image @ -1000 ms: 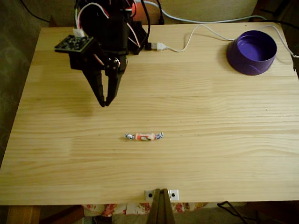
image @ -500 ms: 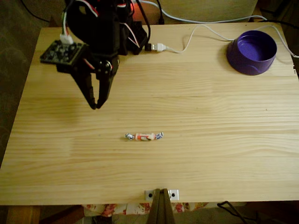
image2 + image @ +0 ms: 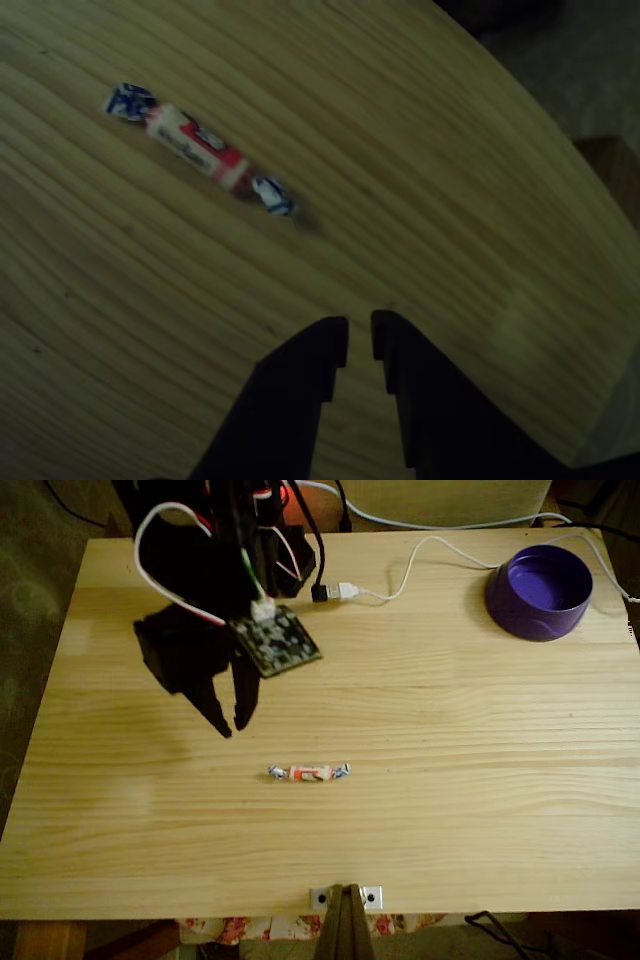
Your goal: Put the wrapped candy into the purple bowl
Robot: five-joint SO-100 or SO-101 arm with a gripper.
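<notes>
Wrapped candy (image 3: 309, 772) lies flat near the middle of the counter (image 3: 480, 810), slightly toward its near edge in the fixed view; long axis runs parallel to that edge, twisted ends pointing left and right. Tool (image 3: 234, 727) hangs above the wood, up and to the left of the candy, well apart from it, nothing touching. Jaws nearly closed, a narrow slit between the tips, holding nothing; the other view (image 3: 359, 342) shows the same slit, with the candy (image 3: 196, 147) ahead and to the left. Purple bowl (image 3: 540, 592) sits at the far right corner, empty. Judgement: tool must open and straddle the candy's short axis.
</notes>
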